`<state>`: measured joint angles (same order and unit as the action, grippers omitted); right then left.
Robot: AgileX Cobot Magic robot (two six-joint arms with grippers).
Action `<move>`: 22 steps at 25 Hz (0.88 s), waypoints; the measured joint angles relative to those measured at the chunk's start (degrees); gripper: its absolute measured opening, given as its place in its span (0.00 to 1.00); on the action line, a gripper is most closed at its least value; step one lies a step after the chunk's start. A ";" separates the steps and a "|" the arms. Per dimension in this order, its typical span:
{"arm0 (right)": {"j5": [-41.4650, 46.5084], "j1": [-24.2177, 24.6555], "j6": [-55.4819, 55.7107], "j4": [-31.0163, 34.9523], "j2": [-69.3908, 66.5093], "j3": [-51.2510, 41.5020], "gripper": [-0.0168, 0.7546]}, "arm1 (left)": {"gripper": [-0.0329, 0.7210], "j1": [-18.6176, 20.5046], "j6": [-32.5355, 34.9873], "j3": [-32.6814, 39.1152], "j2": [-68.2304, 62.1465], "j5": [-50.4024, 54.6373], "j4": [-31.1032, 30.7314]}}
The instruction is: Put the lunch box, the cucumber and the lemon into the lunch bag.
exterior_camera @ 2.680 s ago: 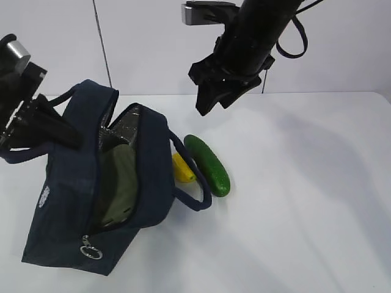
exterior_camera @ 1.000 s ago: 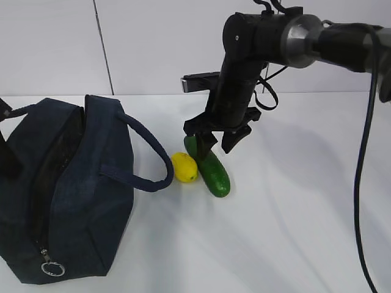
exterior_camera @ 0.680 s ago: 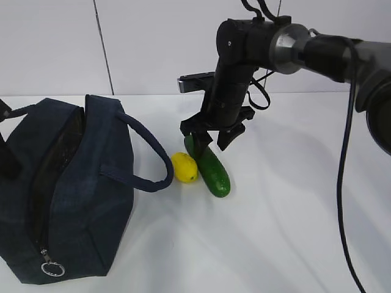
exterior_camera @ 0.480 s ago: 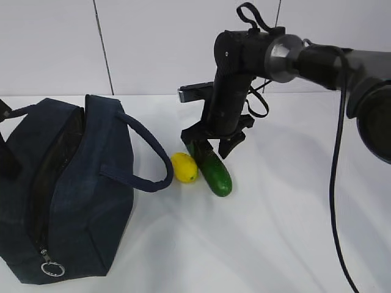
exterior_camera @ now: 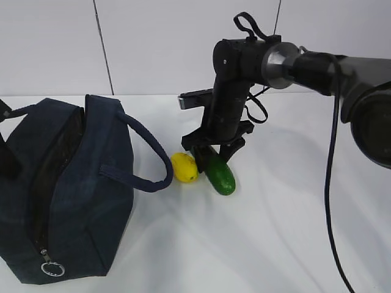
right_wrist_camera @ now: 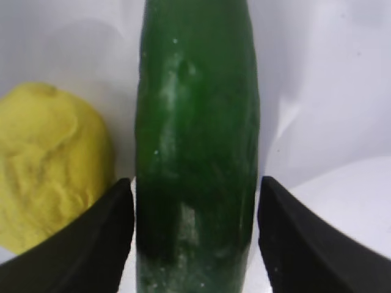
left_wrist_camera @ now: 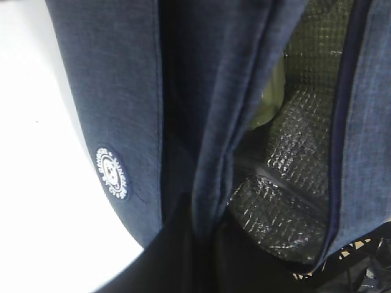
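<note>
Cucumber (right_wrist_camera: 195, 152): right gripper (right_wrist_camera: 194, 238) open, jaws straddling it, not yet clamped.
Risk: the left finger (right_wrist_camera: 91, 244) nudges the touching lemon (right_wrist_camera: 52, 165) away; left gripper clenched, apparently on lunch bag (exterior_camera: 67, 183) fabric.

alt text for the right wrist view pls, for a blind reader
A dark green cucumber fills the middle of the close-up, running top to bottom between the two black fingers of the open right claw. A yellow lemon sits just left of it on the white table.
</note>
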<state>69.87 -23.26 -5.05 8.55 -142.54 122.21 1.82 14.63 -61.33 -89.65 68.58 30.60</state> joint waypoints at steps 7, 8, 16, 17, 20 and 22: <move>0.00 0.00 0.12 -0.02 -0.08 2.62 0.60 | 0.05 0.00 0.00 0.00 0.00 0.00 0.00; 0.00 0.00 0.21 -0.02 -0.08 2.98 0.58 | 0.05 0.00 0.00 0.00 0.00 0.00 0.00; 0.12 0.00 0.21 -0.02 -0.37 3.12 0.49 | 0.05 0.00 0.00 0.00 0.00 0.00 -0.11; 0.12 0.00 0.21 -0.02 -0.40 3.21 0.49 | 0.05 0.00 0.00 0.00 0.00 0.00 -0.11; 0.24 0.00 0.21 -0.02 -0.63 3.48 0.49 | 0.05 0.00 0.00 0.00 0.00 0.00 -0.11; 0.24 0.00 0.21 -0.02 -0.63 3.48 0.48 | 0.05 0.00 0.00 0.00 0.00 0.00 -0.11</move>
<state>70.11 -23.26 -4.85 8.54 -143.17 125.68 1.82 14.63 -61.33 -89.65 68.58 30.50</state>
